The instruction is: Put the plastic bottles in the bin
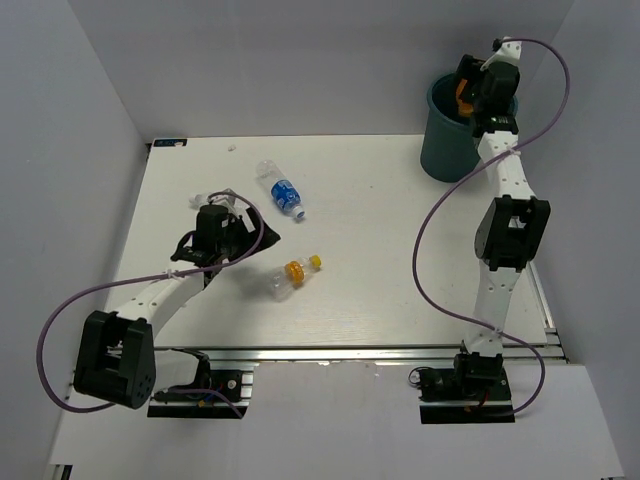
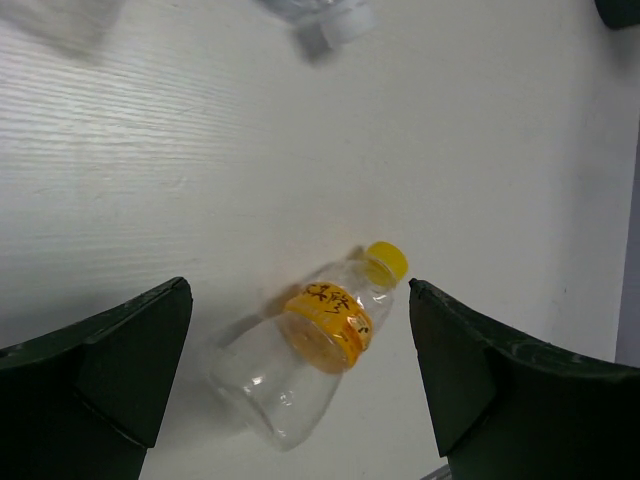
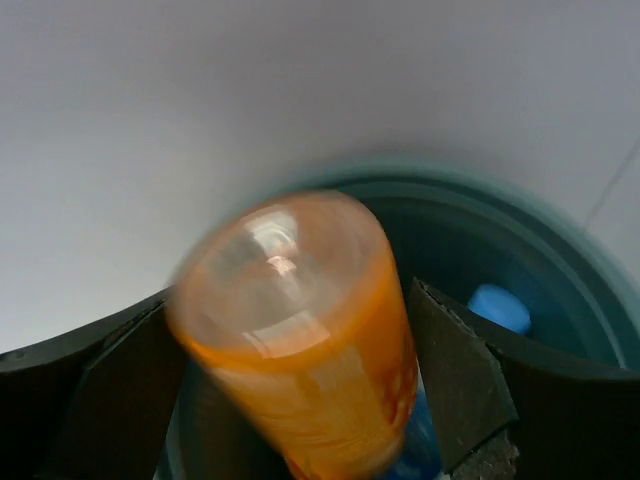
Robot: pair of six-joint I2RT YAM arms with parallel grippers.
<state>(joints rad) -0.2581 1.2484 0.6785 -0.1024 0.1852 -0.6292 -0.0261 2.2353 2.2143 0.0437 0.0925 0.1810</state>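
Right gripper [image 3: 292,295]: over the bin [image 1: 440,150] at the far right. Fingers apart, orange bottle [image 3: 300,380] between them, base toward the camera. The bottle is smeared while my fingers are sharp, so I read it as loose and dropping, not clamped.

To do it well: jaws stay wide and the wrist still until the bottle clears the pads. It sits toward the rim side of the opening, so don't drift further out. Then lift straight up before pulling back, so a finger doesn't hook the rim.

Left gripper [image 2: 300,285]: jaws wide, nothing held, above the orange-labelled bottle [image 2: 300,360], which lies on its side on the table [image 1: 380,260], mid-table, yellow cap pointing far-right. It lies diagonal to my jaws. Square the wrist and close across the label band, not the neck.

Blue-labelled bottle [image 1: 281,188] lies further back. Something clear just beyond my left wrist could be another bottle; can't tell.

Materials:
- Bin: smooth dark teal plastic, round, rolled rim, tapering down. A blue patch inside is probably a cap.
- Orange bottle: glossy, translucent, round.
- Orange-labelled bottle: thin clear wall, waisted body. Probably squashes, rolls and slips.
- Table: matte white, faint grain.
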